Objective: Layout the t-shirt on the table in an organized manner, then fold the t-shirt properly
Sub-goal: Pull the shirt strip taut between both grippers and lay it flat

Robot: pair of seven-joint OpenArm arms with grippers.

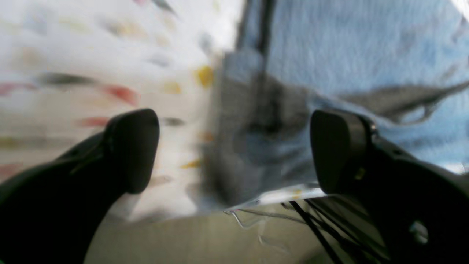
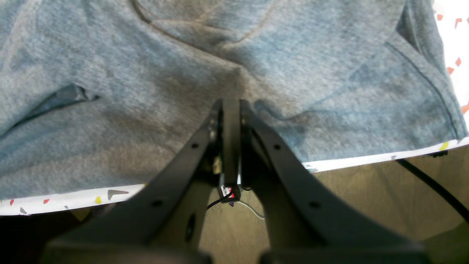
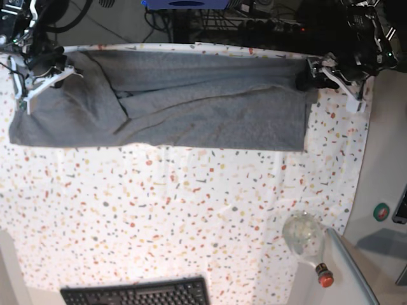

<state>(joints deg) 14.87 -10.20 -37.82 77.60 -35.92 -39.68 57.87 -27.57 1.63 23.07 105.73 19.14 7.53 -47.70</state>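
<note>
Grey and creased, the t-shirt [image 3: 191,101] is lying folded lengthwise in a long band along the counter's [image 3: 191,210] far edge. I'm seeing my right fingers [image 2: 231,104] shut on nothing above its fabric, my left fingers [image 1: 331,146] spread wide, gripping nothing.

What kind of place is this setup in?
Probably a robotics lab or workshop: a speckled table holding a t-shirt, a keyboard at its edge, and tangled cables behind it.

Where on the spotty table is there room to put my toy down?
The big bare patch of the table lies between the t-shirt and the keyboard. A thin bare strip runs right of the t-shirt. It is crowded along the far edge, where both grippers sit at the t-shirt's ends, and near the bottle.
</note>
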